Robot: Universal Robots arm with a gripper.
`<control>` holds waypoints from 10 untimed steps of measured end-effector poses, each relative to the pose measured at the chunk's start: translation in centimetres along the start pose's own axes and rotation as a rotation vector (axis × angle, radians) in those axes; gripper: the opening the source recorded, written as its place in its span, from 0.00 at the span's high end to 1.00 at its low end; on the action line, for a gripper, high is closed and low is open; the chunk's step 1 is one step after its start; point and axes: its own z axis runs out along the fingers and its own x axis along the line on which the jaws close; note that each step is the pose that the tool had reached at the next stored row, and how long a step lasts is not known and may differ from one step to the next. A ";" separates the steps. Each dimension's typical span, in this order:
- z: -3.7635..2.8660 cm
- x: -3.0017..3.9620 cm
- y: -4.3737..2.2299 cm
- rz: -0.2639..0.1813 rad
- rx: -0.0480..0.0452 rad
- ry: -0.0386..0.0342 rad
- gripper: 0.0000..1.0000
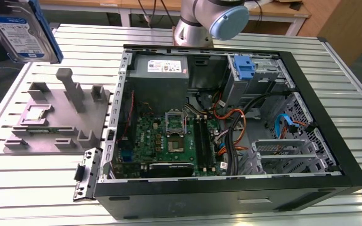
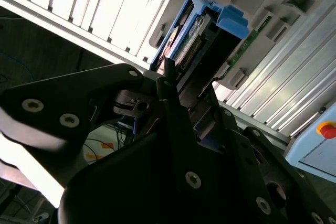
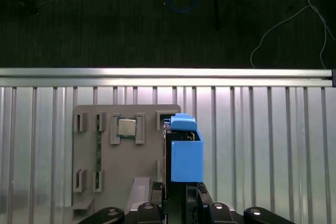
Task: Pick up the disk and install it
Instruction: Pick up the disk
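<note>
Gripping disk (image 3: pixel 186 153), claw (image 3: pixel 179 188) above table (image 3: pixel 262 129)

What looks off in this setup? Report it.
Nothing stands out. The pincer holds the disk on edge, clear of the table. The grey holder lies flat beside the open case. Its cables run loose, with nothing spilled or broken.

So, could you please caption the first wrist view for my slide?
The tool holds the disk over the grey fixture.

- Slatted metal table (image 1: pixel 30 188) spans the whole exterior view.
- Grey holder plate (image 1: pixel 43 141) lies on the exterior view's left.
- Open computer case (image 1: pixel 200 200) lies centre to right.
</note>
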 end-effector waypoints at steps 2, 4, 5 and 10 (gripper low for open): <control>-0.29 -0.02 0.01 0.000 -0.0001 0.0000 0.65; -0.61 -0.04 0.02 0.000 0.0000 0.0000 0.65; -0.74 -0.04 0.03 0.000 0.0000 0.0000 0.65; -1.41 -0.08 0.06 0.000 0.0000 0.0000 0.65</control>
